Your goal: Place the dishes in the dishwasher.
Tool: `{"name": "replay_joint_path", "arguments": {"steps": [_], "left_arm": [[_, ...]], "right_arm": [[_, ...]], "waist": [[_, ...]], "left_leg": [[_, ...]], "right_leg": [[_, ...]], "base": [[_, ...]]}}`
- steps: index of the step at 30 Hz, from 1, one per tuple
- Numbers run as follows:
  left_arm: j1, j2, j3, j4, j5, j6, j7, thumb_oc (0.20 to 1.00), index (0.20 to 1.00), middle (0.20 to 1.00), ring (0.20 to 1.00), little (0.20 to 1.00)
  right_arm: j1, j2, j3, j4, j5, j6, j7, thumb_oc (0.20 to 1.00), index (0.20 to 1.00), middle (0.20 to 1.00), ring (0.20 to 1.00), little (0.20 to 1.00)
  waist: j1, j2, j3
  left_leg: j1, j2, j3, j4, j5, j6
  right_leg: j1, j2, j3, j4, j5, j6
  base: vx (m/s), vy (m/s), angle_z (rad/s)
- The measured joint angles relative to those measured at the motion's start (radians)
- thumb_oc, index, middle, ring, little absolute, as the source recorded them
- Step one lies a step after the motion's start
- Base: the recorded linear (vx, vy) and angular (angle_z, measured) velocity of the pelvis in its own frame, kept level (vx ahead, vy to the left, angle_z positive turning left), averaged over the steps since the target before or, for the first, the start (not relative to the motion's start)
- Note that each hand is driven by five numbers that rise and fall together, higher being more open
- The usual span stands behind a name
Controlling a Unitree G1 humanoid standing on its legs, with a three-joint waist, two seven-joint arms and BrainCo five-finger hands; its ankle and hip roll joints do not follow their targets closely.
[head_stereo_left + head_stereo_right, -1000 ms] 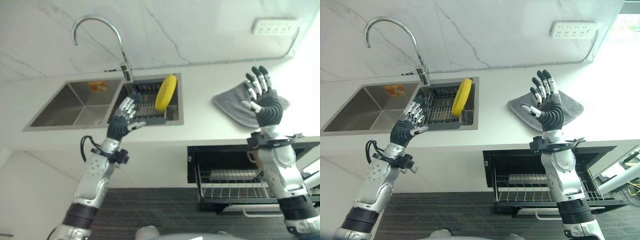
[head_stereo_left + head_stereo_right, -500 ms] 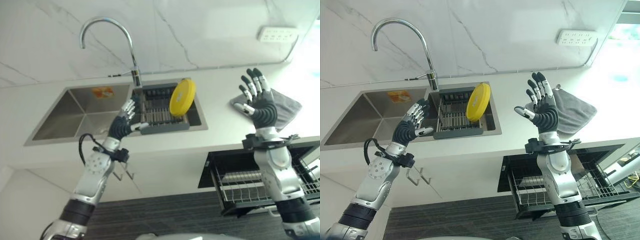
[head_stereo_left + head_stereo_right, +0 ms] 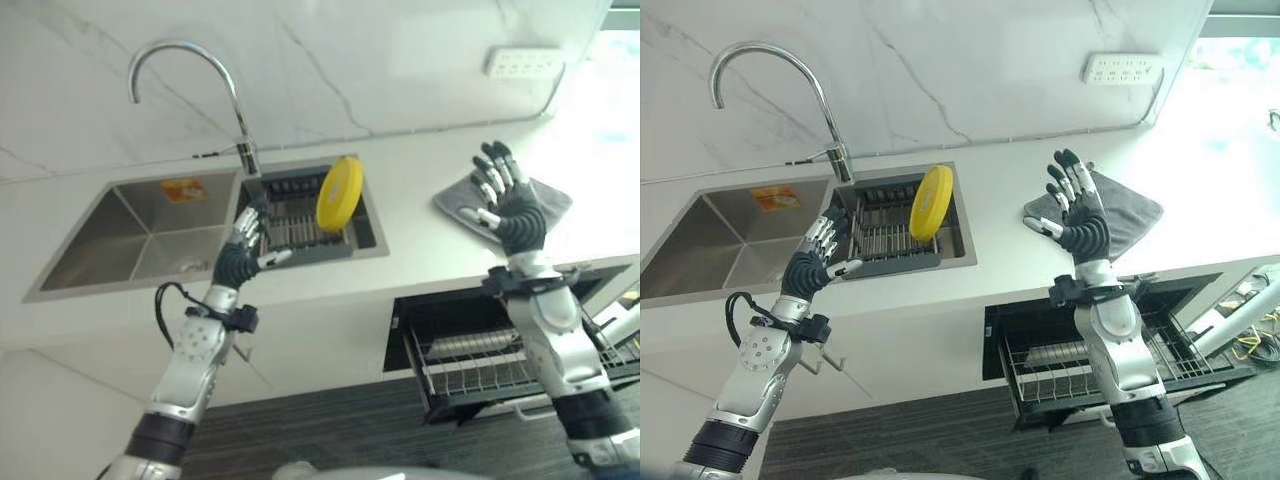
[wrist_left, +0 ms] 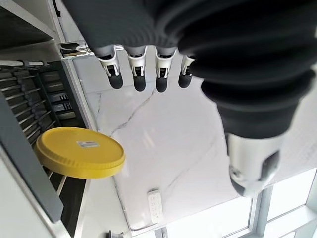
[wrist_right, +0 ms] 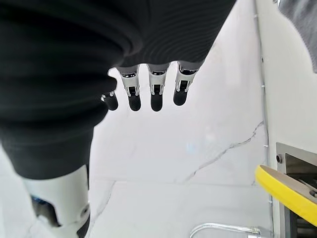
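A yellow plate [image 3: 339, 192] stands on edge in a dark dish rack [image 3: 300, 215] inside the right basin of the sink [image 3: 150, 230]; the plate [image 4: 79, 152] also shows in the left wrist view. My left hand [image 3: 240, 258] is raised at the sink's front edge, left of the plate, fingers straight and holding nothing. My right hand [image 3: 510, 212] is held up open over the counter, to the right of the plate, in front of a grey cloth [image 3: 535, 195]. Below the counter the dishwasher's wire rack [image 3: 500, 360] is pulled out.
A curved chrome tap [image 3: 190, 90] rises behind the sink. A white socket strip [image 3: 523, 63] is on the marble wall. The left basin of the sink is bare steel. Dark floor lies under the open dishwasher.
The whole picture has shifted, so the camera has moved. Both hands stay raised and open, and the plate stays in the rack.
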Motion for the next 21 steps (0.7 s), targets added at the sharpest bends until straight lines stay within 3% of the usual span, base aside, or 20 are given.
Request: {"name": "replay_joint_path", "arguments": {"steps": [1, 2, 3, 4, 6, 7, 8, 10, 11, 12, 13, 15, 21], "left_arm": [[0.027, -0.003, 0.001, -0.001, -0.004, 0.0, 0.001, 1.0, 1.0, 1.0, 1.0, 1.0], [0.043, -0.002, 0.001, -0.006, -0.003, -0.001, 0.001, 1.0, 1.0, 1.0, 1.0, 1.0], [0.073, 0.0, 0.003, -0.033, -0.003, -0.002, 0.001, 1.0, 1.0, 1.0, 1.0, 1.0], [0.076, -0.002, 0.003, -0.04, -0.003, -0.004, 0.001, 1.0, 1.0, 1.0, 1.0, 1.0], [0.057, -0.033, 0.0, -0.042, -0.005, -0.003, 0.0, 1.0, 1.0, 1.0, 1.0, 1.0], [0.045, -0.038, 0.003, -0.04, -0.007, -0.003, 0.003, 1.0, 1.0, 1.0, 1.0, 1.0], [0.048, -0.03, -0.005, -0.041, -0.016, -0.003, 0.012, 1.0, 1.0, 1.0, 1.0, 1.0], [0.052, -0.021, -0.006, -0.038, -0.017, -0.004, 0.021, 1.0, 1.0, 1.0, 1.0, 1.0], [0.053, -0.018, -0.005, -0.035, -0.017, -0.004, 0.03, 1.0, 1.0, 1.0, 1.0, 1.0], [0.063, -0.024, -0.001, -0.037, -0.016, -0.005, 0.037, 1.0, 1.0, 1.0, 1.0, 1.0], [0.066, -0.024, 0.006, -0.038, -0.017, -0.005, 0.037, 1.0, 1.0, 1.0, 1.0, 1.0], [0.088, -0.026, 0.036, -0.049, -0.017, -0.009, 0.036, 1.0, 1.0, 1.0, 1.0, 1.0], [0.092, -0.031, 0.04, -0.048, -0.013, -0.014, 0.026, 1.0, 1.0, 1.0, 1.0, 1.0]], "right_arm": [[0.001, 0.009, 0.006, 0.0, 0.004, 0.004, 0.003, 1.0, 1.0, 1.0, 1.0, 1.0], [0.003, 0.019, 0.018, -0.002, 0.01, 0.001, 0.009, 1.0, 1.0, 1.0, 1.0, 1.0], [0.004, 0.023, 0.028, -0.003, 0.023, -0.003, 0.013, 1.0, 1.0, 1.0, 1.0, 1.0], [0.004, 0.023, 0.035, -0.003, 0.023, 0.0, 0.014, 1.0, 1.0, 1.0, 1.0, 1.0], [0.003, -0.011, 0.047, -0.018, 0.022, 0.019, 0.024, 1.0, 1.0, 1.0, 1.0, 1.0], [0.005, -0.006, 0.048, -0.01, 0.021, 0.027, 0.028, 1.0, 1.0, 1.0, 1.0, 1.0], [0.023, 0.013, 0.056, -0.006, 0.024, 0.04, 0.031, 1.0, 1.0, 1.0, 1.0, 1.0], [0.024, 0.014, 0.061, -0.014, 0.026, 0.042, 0.037, 1.0, 1.0, 1.0, 1.0, 1.0], [0.031, 0.01, 0.052, -0.035, 0.034, 0.043, 0.052, 1.0, 1.0, 1.0, 1.0, 1.0], [0.058, -0.008, 0.031, -0.081, 0.034, 0.041, 0.067, 1.0, 1.0, 1.0, 1.0, 1.0], [0.072, -0.011, 0.027, -0.09, 0.035, 0.041, 0.073, 1.0, 1.0, 1.0, 1.0, 1.0], [0.077, -0.009, 0.028, -0.089, 0.035, 0.043, 0.076, 1.0, 1.0, 1.0, 1.0, 1.0], [0.068, -0.005, 0.036, -0.088, 0.035, 0.07, 0.074, 1.0, 1.0, 1.0, 1.0, 1.0]], "waist": [[0.012, -0.011, 0.003], [0.01, -0.005, -0.001], [0.012, 0.007, -0.003], [0.011, 0.014, -0.003], [0.01, 0.085, 0.012], [0.014, 0.088, 0.031], [0.015, 0.051, 0.033], [0.012, 0.02, 0.034], [0.013, 0.01, 0.037], [0.023, 0.04, 0.033], [0.011, 0.043, 0.033], [0.011, 0.027, 0.032], [0.037, 0.03, 0.029]], "left_leg": [[-0.033, -0.022, -0.06, 0.051, 0.005, -0.01], [-0.037, -0.046, -0.093, 0.014, -0.009, -0.006], [-0.018, -0.095, -0.17, -0.167, -0.016, -0.004], [-0.019, -0.103, -0.177, -0.239, -0.014, -0.002], [-0.012, -0.06, -0.114, -0.363, -0.013, 0.039], [0.0, -0.04, -0.086, -0.355, 0.058, 0.024], [0.017, -0.048, -0.086, -0.363, 0.06, 0.022], [0.023, -0.057, -0.079, -0.367, 0.043, -0.004], [0.016, -0.062, -0.041, -0.327, 0.032, 0.011], [0.05, -0.066, -0.037, -0.344, 0.015, 0.036], [0.07, -0.073, -0.029, -0.37, 0.02, 0.037], [0.116, -0.091, -0.023, -0.379, 0.035, 0.037], [0.137, -0.104, -0.041, -0.383, 0.033, 0.04]], "right_leg": [[0.013, -0.016, 0.032, -0.026, 0.013, -0.005], [0.015, -0.018, 0.041, -0.042, 0.019, -0.002], [-0.015, -0.016, 0.083, -0.05, 0.021, -0.001], [-0.023, -0.011, 0.095, -0.066, 0.021, -0.001], [-0.021, 0.03, 0.063, -0.067, 0.031, 0.016], [-0.027, 0.023, 0.048, -0.015, 0.038, 0.016], [-0.067, -0.004, 0.032, 0.088, -0.013, 0.023], [-0.068, -0.013, 0.025, 0.063, -0.017, 0.027], [-0.052, -0.018, 0.022, 0.013, -0.014, 0.031], [-0.032, -0.007, 0.012, 0.001, -0.002, 0.043], [-0.029, -0.016, 0.003, 0.053, 0.0, 0.047], [0.034, -0.015, -0.006, 0.017, -0.011, 0.05], [0.109, -0.008, -0.025, -0.088, 0.028, 0.066]], "base": [[0.18, 0.195, -0.51], [0.27, 0.308, -0.75], [0.16, 0.204, -0.56], [0.15, 0.244, -0.63], [0.06, 0.15, -0.37], [0.07, 0.153, -0.15], [0.07, 0.146, 0.01], [0.07, 0.108, 0.04], [0.1, 0.068, -0.28], [0.1, 0.043, -0.26], [0.11, 0.042, -0.23], [0.08, 0.017, -0.07], [0.03, -0.011, 0.04]]}}
